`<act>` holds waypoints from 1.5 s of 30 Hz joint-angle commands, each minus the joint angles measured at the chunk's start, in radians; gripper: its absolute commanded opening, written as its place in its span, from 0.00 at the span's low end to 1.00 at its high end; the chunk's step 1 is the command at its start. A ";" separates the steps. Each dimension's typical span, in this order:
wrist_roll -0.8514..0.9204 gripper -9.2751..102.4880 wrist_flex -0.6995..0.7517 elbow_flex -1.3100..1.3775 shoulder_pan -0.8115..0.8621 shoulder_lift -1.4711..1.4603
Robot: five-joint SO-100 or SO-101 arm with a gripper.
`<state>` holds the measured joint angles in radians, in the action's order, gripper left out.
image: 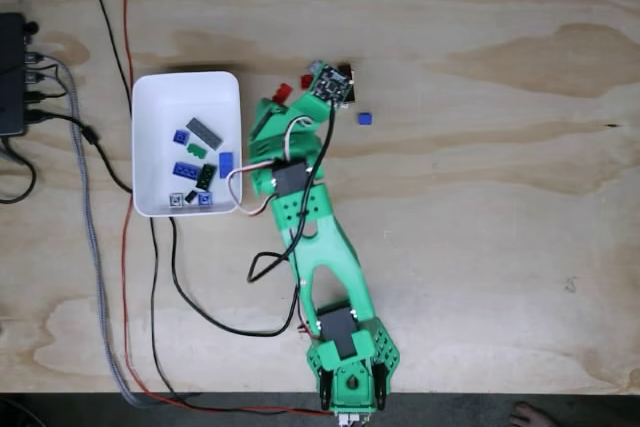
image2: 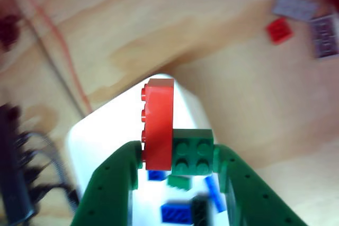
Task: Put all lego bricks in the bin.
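1. In the other view, the gripper [image2: 177, 154] has its jaws closed on two bricks pressed side by side: a red brick [image2: 158, 125] standing on edge and a green brick [image2: 193, 152].
2. The white bin [image: 160, 97] rests on the wooden table [image: 480, 197], just left of the green arm [image: 325, 247] in the fixed view.
3. Blue, grey and dark bricks lie inside the bin.
4. A small blue brick [image: 365, 118] lies on the table, right of the arm's wrist.
5. A loose red brick [image2: 278, 29] and grey pieces [image2: 295, 7] lie at far right in the other view.
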<state>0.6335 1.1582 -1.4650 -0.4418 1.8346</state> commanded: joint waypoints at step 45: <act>0.603 0.30 -0.569 -0.350 0.307 -0.422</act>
<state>1.2210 0.6167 -1.9343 -0.1335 1.4327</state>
